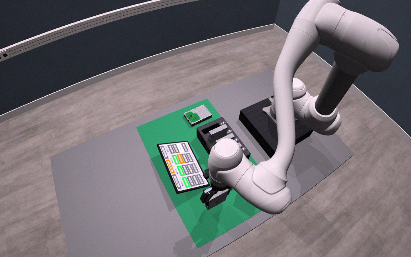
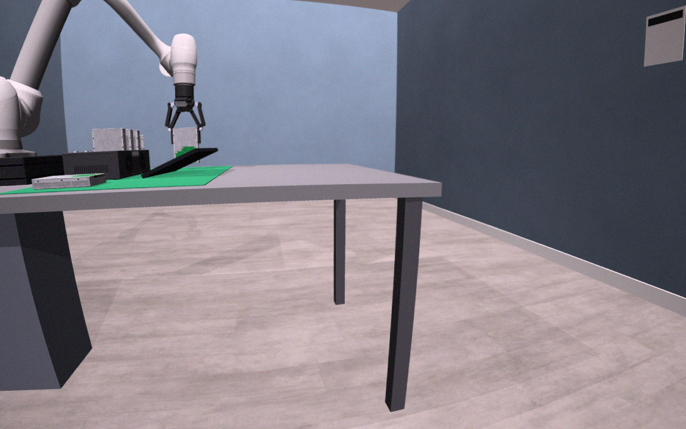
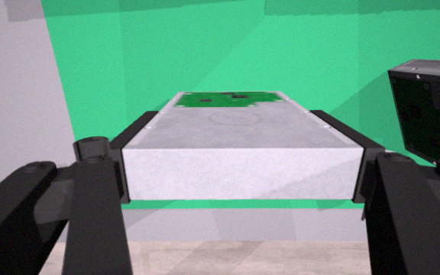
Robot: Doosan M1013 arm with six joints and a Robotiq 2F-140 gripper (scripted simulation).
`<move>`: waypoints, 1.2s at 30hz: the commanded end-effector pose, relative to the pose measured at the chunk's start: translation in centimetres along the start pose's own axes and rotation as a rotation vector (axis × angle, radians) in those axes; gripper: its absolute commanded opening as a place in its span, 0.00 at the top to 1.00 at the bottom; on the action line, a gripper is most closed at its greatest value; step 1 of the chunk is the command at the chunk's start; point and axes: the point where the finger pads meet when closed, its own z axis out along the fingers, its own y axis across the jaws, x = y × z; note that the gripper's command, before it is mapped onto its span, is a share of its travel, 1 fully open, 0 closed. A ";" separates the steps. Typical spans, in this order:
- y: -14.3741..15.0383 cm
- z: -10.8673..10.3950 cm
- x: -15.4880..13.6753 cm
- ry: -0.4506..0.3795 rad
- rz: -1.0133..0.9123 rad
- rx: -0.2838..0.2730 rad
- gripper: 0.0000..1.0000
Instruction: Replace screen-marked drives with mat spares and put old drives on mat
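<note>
My gripper (image 1: 214, 195) (image 2: 185, 127) (image 3: 233, 129) is shut on a grey drive (image 2: 187, 139) (image 3: 243, 172). The drive hangs upright above the near right part of the green mat (image 1: 168, 131) (image 2: 175, 179) (image 3: 205, 46), its green circuit-board end pointing down. It hangs beside the near corner of the tilted screen (image 1: 183, 166) (image 2: 180, 158), which shows orange and green cells. The black dock (image 1: 223, 134) (image 2: 105, 159) stands behind the screen; its far bay is empty, other bays hold drives (image 2: 116, 138), and my arm hides part of it. One spare drive (image 1: 196, 115) (image 2: 68, 181) lies flat on the mat's far end.
The black robot base (image 1: 274, 124) sits right of the dock on the grey table (image 1: 105, 191) (image 2: 308, 181). Another drive stands close to the right finger in the wrist view. The table's near edge lies just beyond the mat.
</note>
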 end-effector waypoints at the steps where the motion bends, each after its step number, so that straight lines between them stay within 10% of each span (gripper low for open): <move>1: -0.1 -0.1 0.0 -0.001 0.000 0.002 0.90; 36: -0.1 1.3 0.0 -0.001 0.000 0.002 0.90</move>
